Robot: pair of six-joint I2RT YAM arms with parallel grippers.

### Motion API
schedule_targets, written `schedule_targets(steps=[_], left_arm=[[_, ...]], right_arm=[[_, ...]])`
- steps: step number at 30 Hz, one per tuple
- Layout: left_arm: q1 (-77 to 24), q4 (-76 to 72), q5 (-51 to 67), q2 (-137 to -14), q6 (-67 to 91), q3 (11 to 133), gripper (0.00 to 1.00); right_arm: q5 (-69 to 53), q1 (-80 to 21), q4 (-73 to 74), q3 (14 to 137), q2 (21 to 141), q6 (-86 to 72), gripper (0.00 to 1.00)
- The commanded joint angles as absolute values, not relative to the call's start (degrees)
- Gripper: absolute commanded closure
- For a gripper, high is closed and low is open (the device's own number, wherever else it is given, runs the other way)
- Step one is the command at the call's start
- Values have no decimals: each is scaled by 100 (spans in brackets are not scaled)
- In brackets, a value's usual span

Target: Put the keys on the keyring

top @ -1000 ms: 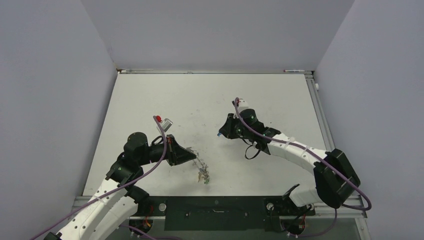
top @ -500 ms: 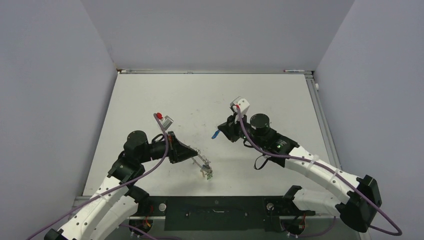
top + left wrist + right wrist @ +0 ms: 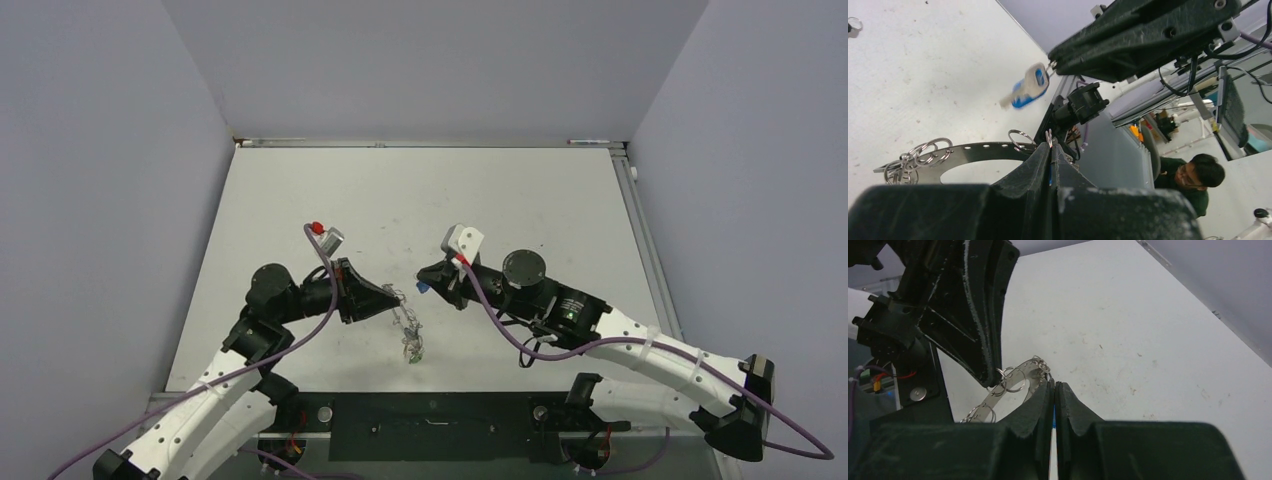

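The left claw [image 3: 390, 300] clamps the keyring [image 3: 973, 149] just left of the right claw [image 3: 432, 278], which pinches a blue key [image 3: 1027, 89], blade angled ringward.

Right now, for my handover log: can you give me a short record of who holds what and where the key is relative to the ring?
left gripper: shut on the edge of the keyring
right gripper: shut on the blue key
blue key: near the keyring, apart from it
keyring: wire loops hang through holes at one end
step: blue key not yet on the keyring
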State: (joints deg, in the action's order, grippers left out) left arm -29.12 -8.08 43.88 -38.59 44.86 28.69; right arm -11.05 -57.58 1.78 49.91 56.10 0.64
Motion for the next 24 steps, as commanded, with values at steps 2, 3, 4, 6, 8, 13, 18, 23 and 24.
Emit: schedule_targets(steps=[2, 3, 4, 6, 8, 13, 18, 23, 24], left_arm=[[-2883, -2778, 4306, -3557, 5406, 2334, 100], [-2883, -3103, 4264, -3491, 5532, 2202, 100], [-2883, -3362, 4251, -3436, 5617, 2102, 100], [-2883, -3740, 4229, -3332, 5726, 1953, 100], [-2883, -4124, 4142, -3238, 5815, 1794, 100], [-2883, -4996, 3927, -3083, 6050, 1382, 100], [-2883, -5447, 3671, -3012, 6301, 1119, 100], [-2883, -5374, 3504, -2933, 6413, 1106, 100], [-2883, -5351, 3473, -2911, 6434, 1104, 100]], right_arm=[[-801, -6258, 83, 5292, 5757, 397, 95], [-759, -6380, 80, 5330, 5769, 414, 95], [-705, -6466, 82, 5365, 5786, 430, 95], [-561, -6618, 124, 5449, 5801, 488, 95], [-455, -6720, 159, 5531, 5801, 534, 95], [-247, -6926, 267, 5640, 5768, 572, 95], [-24, -7153, 333, 5669, 5748, 603, 95], [161, -7355, 358, 5710, 5806, 667, 95], [178, -7386, 368, 5713, 5816, 694, 95]])
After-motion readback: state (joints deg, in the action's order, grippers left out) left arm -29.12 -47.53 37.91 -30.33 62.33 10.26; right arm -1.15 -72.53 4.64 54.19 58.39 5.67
